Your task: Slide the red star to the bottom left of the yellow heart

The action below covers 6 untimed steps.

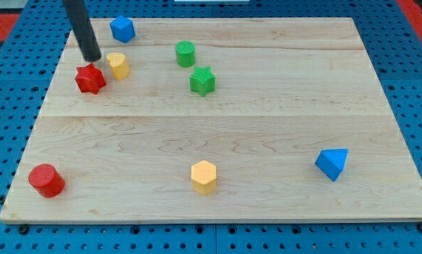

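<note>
The red star lies on the surface just to the view's left of and slightly below the yellow heart, perhaps touching it. My tip sits just above the star, left of the heart; the rod carries nothing

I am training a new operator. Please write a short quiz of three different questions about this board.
1. True or false: my tip is just above the red star, toward the view's top.
2. How many green blocks are there?
3. Which block lies nearest the view's bottom left corner: A) red cylinder, B) yellow hexagon, C) blue triangular block?

Key: 1 true; 2 two; 3 A.
</note>
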Available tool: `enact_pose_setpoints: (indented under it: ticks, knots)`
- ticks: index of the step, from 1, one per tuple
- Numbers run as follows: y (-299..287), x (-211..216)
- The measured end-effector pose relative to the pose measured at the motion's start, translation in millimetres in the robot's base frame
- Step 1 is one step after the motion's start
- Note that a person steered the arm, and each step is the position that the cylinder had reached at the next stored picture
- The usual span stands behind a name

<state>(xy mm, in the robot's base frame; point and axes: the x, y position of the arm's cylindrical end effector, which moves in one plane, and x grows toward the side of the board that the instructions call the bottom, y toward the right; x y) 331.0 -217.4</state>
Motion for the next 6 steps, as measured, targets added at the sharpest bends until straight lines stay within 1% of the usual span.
enact_pose_setpoints:
  ticks: [2, 4, 5, 6]
  knots:
    - [80.2, 8.2]
    - [-68.6, 19.8]
    - [-67.3, 4.0]
    - [-87.5, 8.2]
